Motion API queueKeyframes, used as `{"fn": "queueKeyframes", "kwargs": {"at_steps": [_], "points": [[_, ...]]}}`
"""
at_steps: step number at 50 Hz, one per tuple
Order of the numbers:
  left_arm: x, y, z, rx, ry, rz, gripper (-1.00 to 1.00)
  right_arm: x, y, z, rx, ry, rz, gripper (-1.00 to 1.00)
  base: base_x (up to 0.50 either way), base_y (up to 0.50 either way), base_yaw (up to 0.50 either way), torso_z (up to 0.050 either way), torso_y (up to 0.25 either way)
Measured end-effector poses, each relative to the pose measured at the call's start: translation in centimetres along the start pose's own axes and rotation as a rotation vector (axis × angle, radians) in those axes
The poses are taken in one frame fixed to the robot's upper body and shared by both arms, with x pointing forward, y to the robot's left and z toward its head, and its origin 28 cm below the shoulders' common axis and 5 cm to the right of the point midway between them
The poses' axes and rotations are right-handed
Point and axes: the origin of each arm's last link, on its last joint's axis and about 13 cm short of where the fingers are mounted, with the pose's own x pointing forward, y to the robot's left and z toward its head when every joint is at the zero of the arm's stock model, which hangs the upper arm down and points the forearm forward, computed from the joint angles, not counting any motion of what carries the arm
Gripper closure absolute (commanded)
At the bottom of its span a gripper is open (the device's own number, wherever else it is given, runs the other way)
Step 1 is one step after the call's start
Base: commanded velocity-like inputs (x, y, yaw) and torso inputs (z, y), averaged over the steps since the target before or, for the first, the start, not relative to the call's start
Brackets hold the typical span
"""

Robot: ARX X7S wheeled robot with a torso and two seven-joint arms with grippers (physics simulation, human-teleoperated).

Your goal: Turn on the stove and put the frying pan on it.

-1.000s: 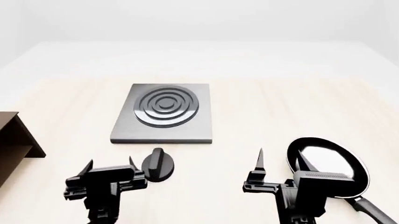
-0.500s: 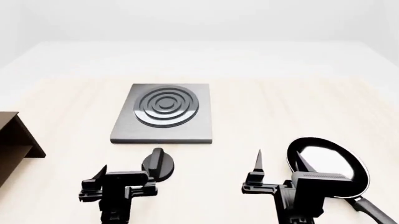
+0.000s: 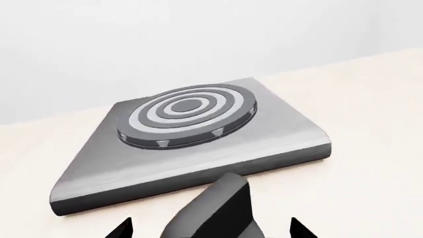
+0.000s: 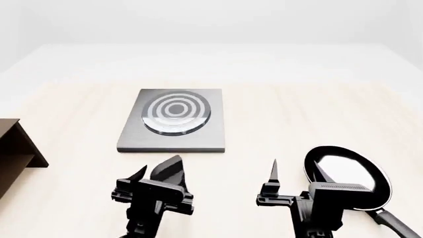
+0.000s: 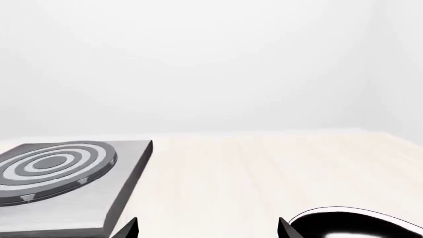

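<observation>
The stove (image 4: 173,130) is a grey slab at centre table, and its burner rings (image 4: 176,111) show pale. Its black knob (image 4: 169,170) lies just in front of it, ridge turned slantwise. My left gripper (image 4: 162,179) straddles the knob (image 3: 218,210) and is open, one fingertip (image 3: 122,229) on each side with gaps showing. The black frying pan (image 4: 348,174) rests on the table at the right, handle pointing to the near right corner. My right gripper (image 4: 296,169) is open at the pan's left rim, one finger over the pan. Only the pan's edge (image 5: 357,224) shows beside the right gripper (image 5: 206,230).
A brown wooden shelf (image 4: 17,148) stands at the left edge of the table. The stove (image 5: 59,183) lies well to the left of the right gripper. Bare pale tabletop (image 4: 284,114) stretches between stove and pan and behind them.
My left gripper slid right onto the knob and twisted. The knob's ridge went from upright to slanted, and the burner rings changed from dark to pale. The right arm stayed put.
</observation>
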Motion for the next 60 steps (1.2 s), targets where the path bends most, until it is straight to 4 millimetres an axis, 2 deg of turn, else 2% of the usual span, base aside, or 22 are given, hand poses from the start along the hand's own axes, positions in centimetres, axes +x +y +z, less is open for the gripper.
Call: {"fn": "queueKeyframes", "kwargs": {"at_steps": [14, 23, 32, 47, 60], "points": [[-1.6, 2.2, 4.4, -0.087, -0.113, 0.098, -1.00, 0.2, -0.1, 0.2, 0.002, 0.032, 0.015, -1.00, 0.00, 0.00, 0.00, 0.000, 0.000], [-2.6, 3.2, 5.4, -0.096, -0.141, 0.150, -1.00, 0.7, -0.8, 1.7, -0.001, 0.037, 0.019, -1.00, 0.00, 0.00, 0.00, 0.000, 0.000], [-3.1, 3.7, 5.6, -0.097, -0.149, 0.176, -1.00, 1.5, -1.7, 3.7, -0.035, 0.041, 0.112, -1.00, 0.00, 0.00, 0.00, 0.000, 0.000], [-3.1, 4.0, 5.4, -0.097, -0.145, 0.195, -1.00, 2.5, -3.7, 8.2, -0.273, 0.038, 0.205, -1.00, 0.00, 0.00, 0.00, 0.000, 0.000], [-3.1, 4.1, 5.2, -0.092, -0.139, 0.198, -1.00, 3.9, -5.5, 12.3, -0.645, 0.087, 0.279, -1.00, 0.00, 0.00, 0.00, 0.000, 0.000]]}}
